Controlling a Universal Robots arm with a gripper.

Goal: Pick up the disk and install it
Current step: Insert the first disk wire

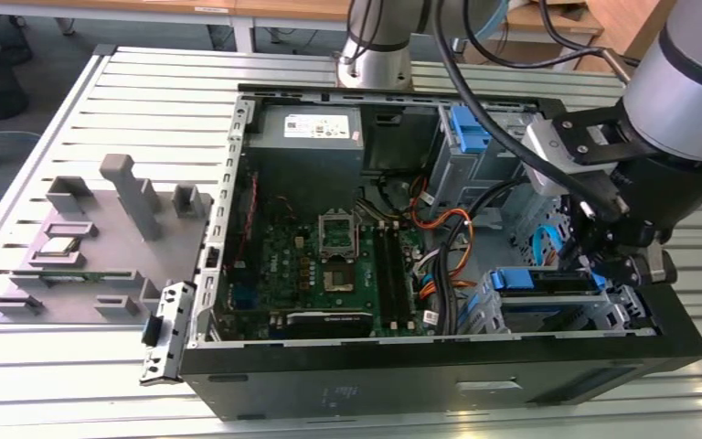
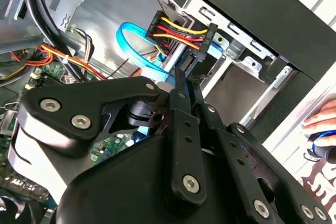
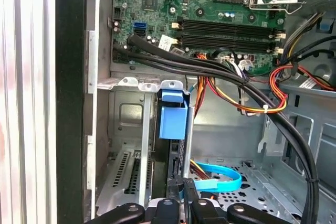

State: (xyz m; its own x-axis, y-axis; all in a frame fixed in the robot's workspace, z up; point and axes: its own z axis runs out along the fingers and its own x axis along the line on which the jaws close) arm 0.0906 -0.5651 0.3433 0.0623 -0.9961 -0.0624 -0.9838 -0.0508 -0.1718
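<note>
First wrist view: the disk stands on edge in the metal drive cage, with the blue rail end facing the camera. In the exterior view I log the disk in the same cage, at the near corner of the computer case on the exterior view's right.

Tool: at the other end of the disk, away from the big blue end, by the cables. In the second wrist view the tool looks pressed together, its fingers side by side with barely a gap, and the tips are at that end of the disk. I cannot tell whether they touch it. In the exterior view the tool reaches down into the cage from the arm.

Items near the disk:
- Blue flat cable, looped on the case floor just beside the cage. It also shows in the second wrist view.
- Power connector with yellow, red and black wires, beyond the tool tips.
- Black cable bundle, running across between the cage and the motherboard.

Items further out, exterior view:
- Motherboard, on the case floor.
- Grey power-supply box, in the far corner.
- Lighter-blue bracket, in the far bay.
- Grey fixture, beside the case on the exterior view's left.
- Slatted metal table, which carries everything.

A person's hand shows outside the case in the second wrist view.
</note>
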